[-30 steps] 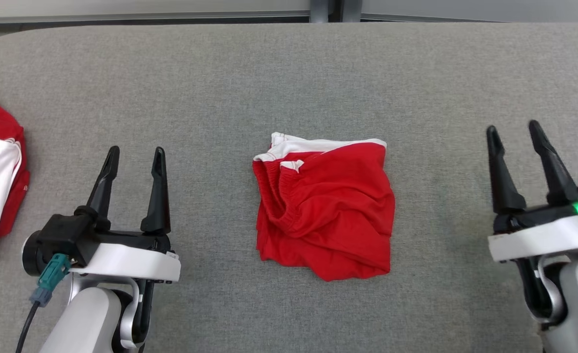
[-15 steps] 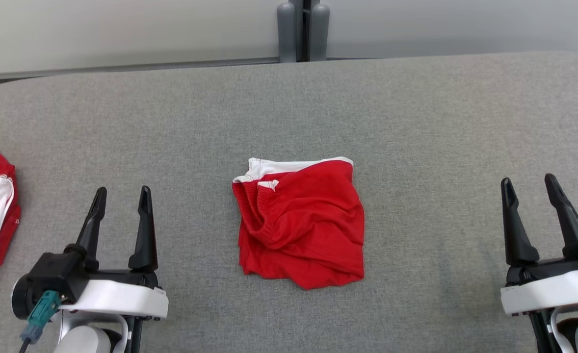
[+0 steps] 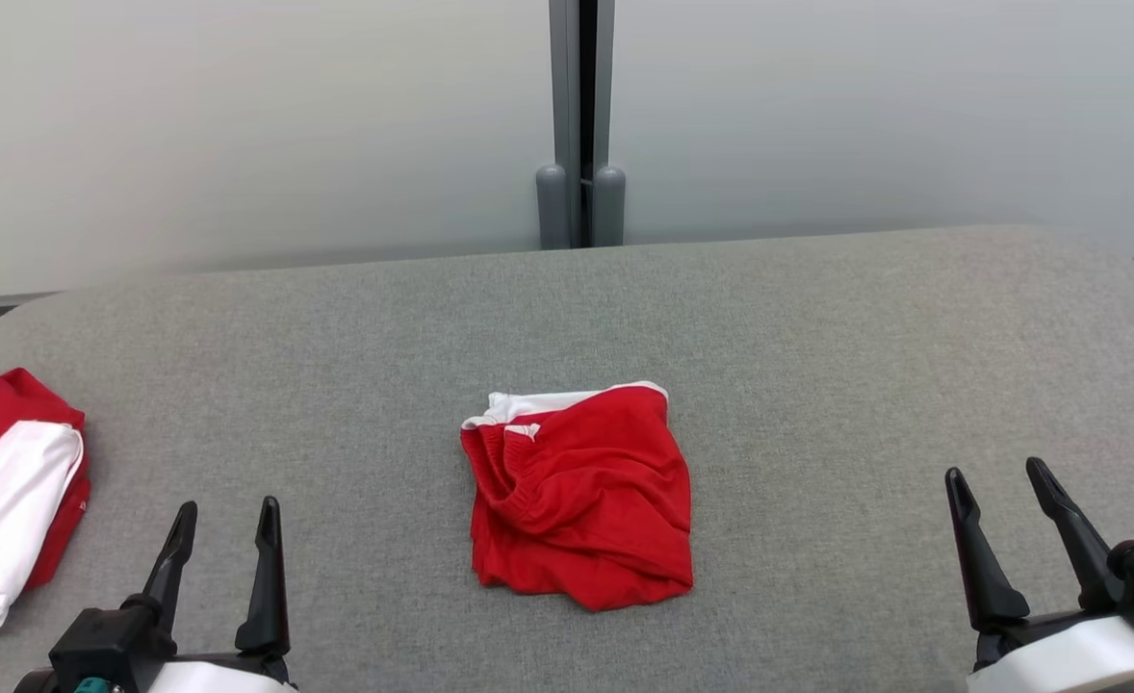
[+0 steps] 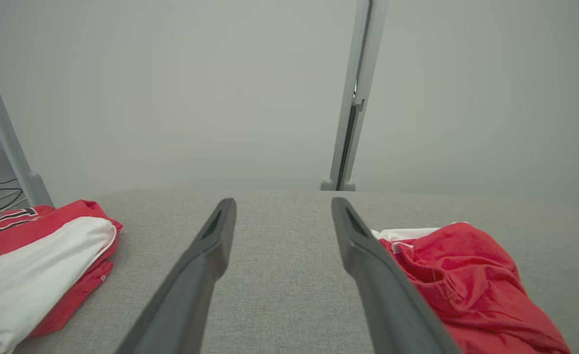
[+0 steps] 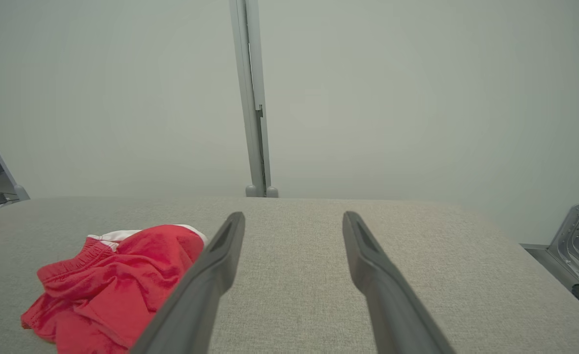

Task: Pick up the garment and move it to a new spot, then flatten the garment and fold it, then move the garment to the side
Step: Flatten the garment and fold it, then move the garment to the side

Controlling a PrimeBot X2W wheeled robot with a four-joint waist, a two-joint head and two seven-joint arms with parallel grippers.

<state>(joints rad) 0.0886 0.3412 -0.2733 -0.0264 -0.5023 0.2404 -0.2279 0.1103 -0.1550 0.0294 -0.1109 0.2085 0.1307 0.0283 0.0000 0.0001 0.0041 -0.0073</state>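
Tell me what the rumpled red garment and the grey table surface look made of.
Red garment with white trim: likely soft matte knit fabric, given loose creases and a gathered elastic band. Grey table surface: seems a matte woven textile cover, showing fine heathered weave; what lies underneath is hidden.

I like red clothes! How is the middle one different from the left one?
The middle garment is mostly red with a thin white edge; the left garment has a broad white panel. The middle garment is rumpled, the left garment flatter. Both lie on the table.
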